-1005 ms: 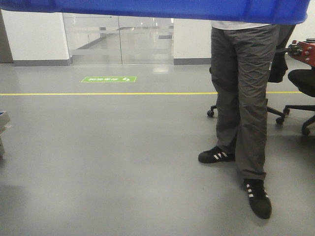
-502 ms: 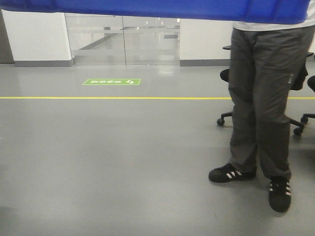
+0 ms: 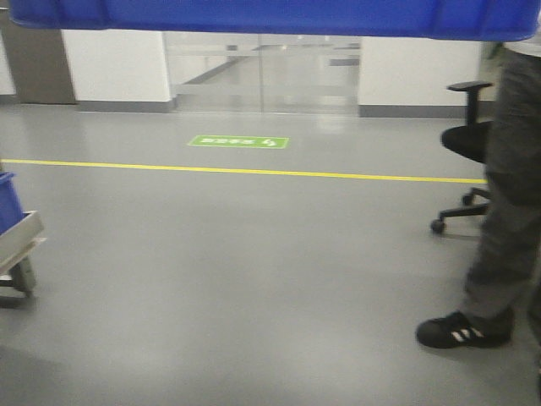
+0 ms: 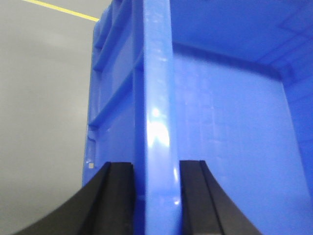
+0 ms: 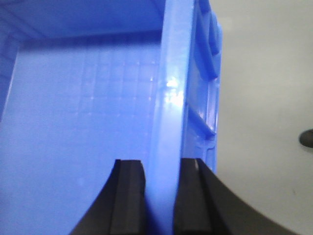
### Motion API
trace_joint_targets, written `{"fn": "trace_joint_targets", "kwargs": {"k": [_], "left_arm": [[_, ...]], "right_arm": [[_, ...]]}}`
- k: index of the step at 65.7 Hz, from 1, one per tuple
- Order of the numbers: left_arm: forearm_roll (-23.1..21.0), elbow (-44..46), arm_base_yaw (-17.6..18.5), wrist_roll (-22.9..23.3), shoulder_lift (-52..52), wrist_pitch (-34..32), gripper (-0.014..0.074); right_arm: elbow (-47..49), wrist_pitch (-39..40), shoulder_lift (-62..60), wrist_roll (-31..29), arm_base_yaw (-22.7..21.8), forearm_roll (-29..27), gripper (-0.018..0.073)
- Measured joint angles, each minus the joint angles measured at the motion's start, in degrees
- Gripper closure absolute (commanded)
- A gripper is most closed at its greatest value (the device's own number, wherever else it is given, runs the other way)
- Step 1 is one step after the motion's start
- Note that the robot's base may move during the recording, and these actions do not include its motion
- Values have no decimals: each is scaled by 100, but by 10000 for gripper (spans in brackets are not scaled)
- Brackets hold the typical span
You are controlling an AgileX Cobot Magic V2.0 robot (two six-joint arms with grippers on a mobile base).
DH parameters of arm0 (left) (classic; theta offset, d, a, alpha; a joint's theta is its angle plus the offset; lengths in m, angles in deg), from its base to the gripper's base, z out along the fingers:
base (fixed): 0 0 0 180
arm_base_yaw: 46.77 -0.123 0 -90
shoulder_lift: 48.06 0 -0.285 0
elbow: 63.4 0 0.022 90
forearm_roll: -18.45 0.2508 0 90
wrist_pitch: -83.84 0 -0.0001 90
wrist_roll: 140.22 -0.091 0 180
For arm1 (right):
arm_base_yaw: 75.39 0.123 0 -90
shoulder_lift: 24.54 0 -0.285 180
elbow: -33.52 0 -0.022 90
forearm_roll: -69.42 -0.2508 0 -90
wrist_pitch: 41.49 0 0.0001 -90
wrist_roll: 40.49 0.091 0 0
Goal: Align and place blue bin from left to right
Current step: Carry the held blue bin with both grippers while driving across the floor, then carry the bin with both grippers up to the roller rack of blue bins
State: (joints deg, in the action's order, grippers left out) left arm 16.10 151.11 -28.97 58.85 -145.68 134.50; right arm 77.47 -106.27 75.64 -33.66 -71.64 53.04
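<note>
Grey floor [image 3: 211, 279] stretches ahead of me, crossed by a yellow line [image 3: 254, 172], with a green floor sign [image 3: 238, 141] beyond it and glass doors [image 3: 262, 72] at the back. On the right I see a black office chair [image 3: 469, 139] and a person's leg [image 3: 507, 211] ending in a black striped shoe [image 3: 461, 330]. A metal cart [image 3: 19, 245] sits at the left edge. The blue bin [image 3: 270, 17] hangs raised across the top of my front view. My left gripper [image 4: 156, 169] is clamped on one bin wall, a finger on each face. My right gripper [image 5: 161, 169] pinches the opposite wall the same way.
</note>
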Motion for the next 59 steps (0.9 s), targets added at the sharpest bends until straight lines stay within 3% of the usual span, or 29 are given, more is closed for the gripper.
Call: {"fn": "trace_joint_targets", "kwargs": {"k": [59], "left_arm": [[44,0,0,-13,-337,-34,708]], "right_arm": [[0,4,11,9,0,35,631]]}}
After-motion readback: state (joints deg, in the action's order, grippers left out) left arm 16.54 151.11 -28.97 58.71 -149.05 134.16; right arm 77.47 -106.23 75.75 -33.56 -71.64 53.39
